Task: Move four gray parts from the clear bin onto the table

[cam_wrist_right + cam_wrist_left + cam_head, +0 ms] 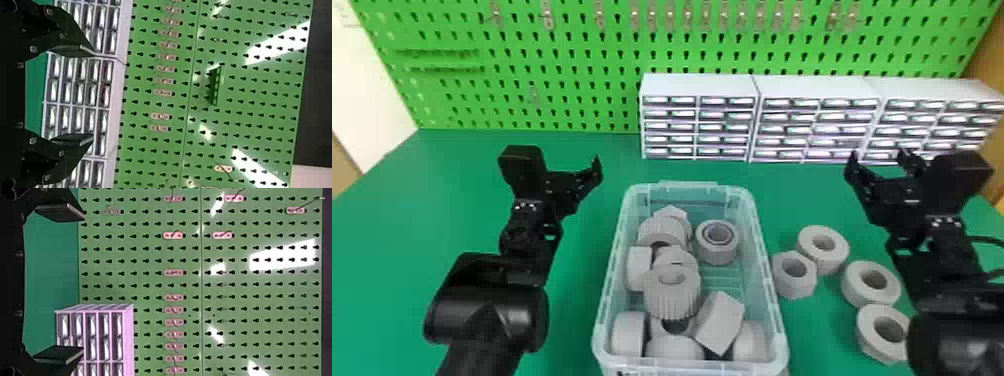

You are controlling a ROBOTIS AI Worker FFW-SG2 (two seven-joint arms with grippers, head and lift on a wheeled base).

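Head view: gray parts (672, 302) chunky, some ribbed, some ring-shaped; left gripper (572, 184) spread, right gripper (878, 160) spread.

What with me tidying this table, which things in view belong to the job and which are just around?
For the job:
- clear bin
- gray parts inside
- four gray parts on the table

Just there:
- drawer cabinets
- green pegboard
- its hooks

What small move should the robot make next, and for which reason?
Probably a slight retreat of the right gripper, not another pick: four gray parts already lie on the table beside the bin, which seems to meet the goal, and this gripper is open and empty.
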